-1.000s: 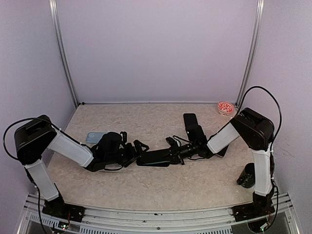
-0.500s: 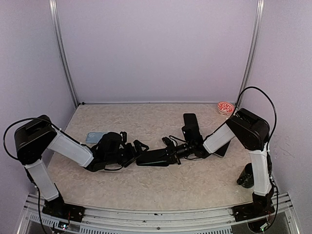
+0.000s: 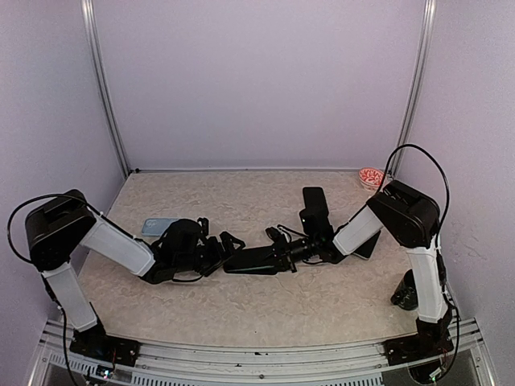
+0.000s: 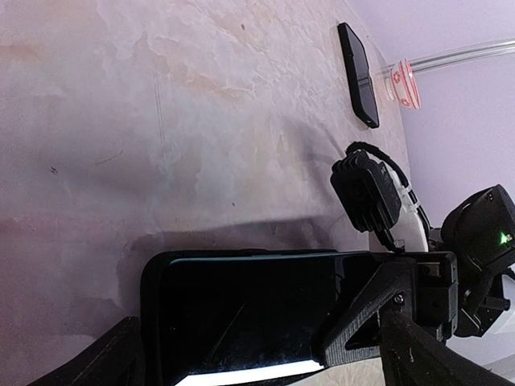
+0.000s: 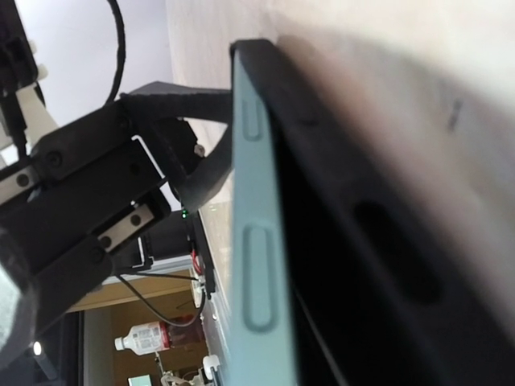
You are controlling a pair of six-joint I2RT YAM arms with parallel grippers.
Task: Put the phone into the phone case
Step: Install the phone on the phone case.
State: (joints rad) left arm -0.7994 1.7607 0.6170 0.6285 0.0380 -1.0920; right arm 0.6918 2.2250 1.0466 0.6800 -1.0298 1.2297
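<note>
Tabletop (image 3: 265, 314) mottled beige under the phone (image 3: 253, 260), lilac walls (image 3: 257, 88) around.

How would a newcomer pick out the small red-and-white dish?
Look to the far right corner of the beige table, at the foot of the metal post. The dish sits there, beyond the right arm. It alone is round and red-and-white; its neighbours are black.

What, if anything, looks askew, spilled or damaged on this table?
Nothing stands out. The phone sits mid-table, the right gripper shut on one end, the open left gripper around the other; nothing looks spilled or broken.
</note>
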